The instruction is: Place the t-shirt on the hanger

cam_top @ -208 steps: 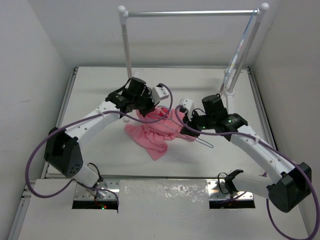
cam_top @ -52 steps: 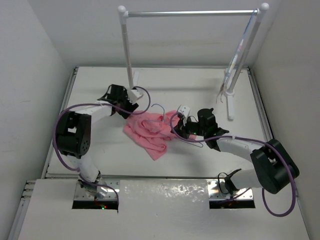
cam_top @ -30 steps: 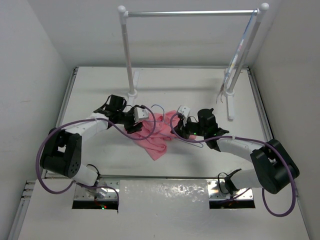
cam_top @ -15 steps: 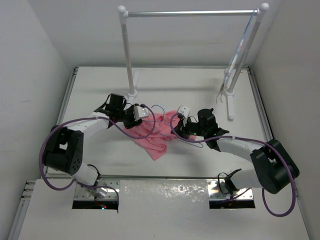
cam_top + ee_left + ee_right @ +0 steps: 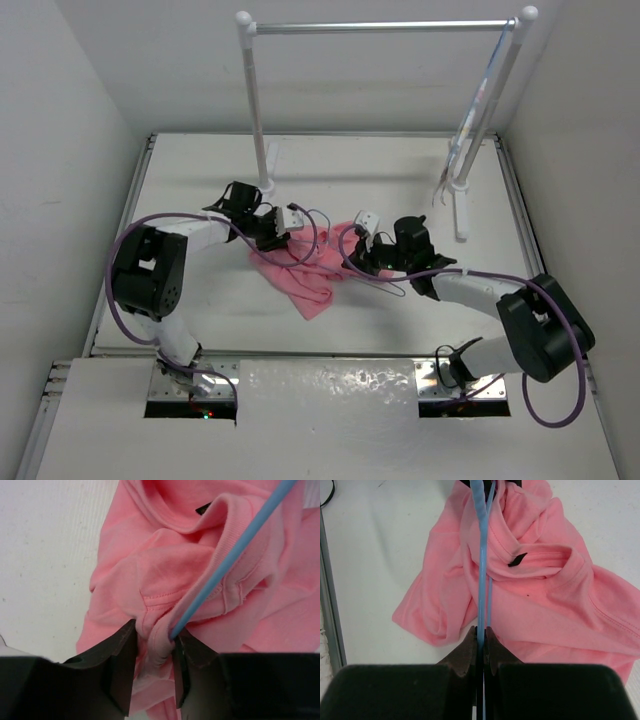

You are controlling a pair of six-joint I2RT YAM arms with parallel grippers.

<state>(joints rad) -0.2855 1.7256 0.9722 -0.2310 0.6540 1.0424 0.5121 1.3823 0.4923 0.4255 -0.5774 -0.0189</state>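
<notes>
T-shirt [image 5: 300, 275] fold pinched between left fingers [image 5: 117, 670], arm low; right fingers [image 5: 465, 657], arm stretched inward, clamp the hanger [image 5: 480, 580].

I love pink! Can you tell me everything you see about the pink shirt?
The t-shirt is soft salmon-pink fabric, crumpled in a heap on the white table, with a ribbed collar and a small dark tag inside the neck. The thin blue hanger runs into its folds. The left gripper pinches a bunched fold; the right gripper holds only the hanger.
</notes>
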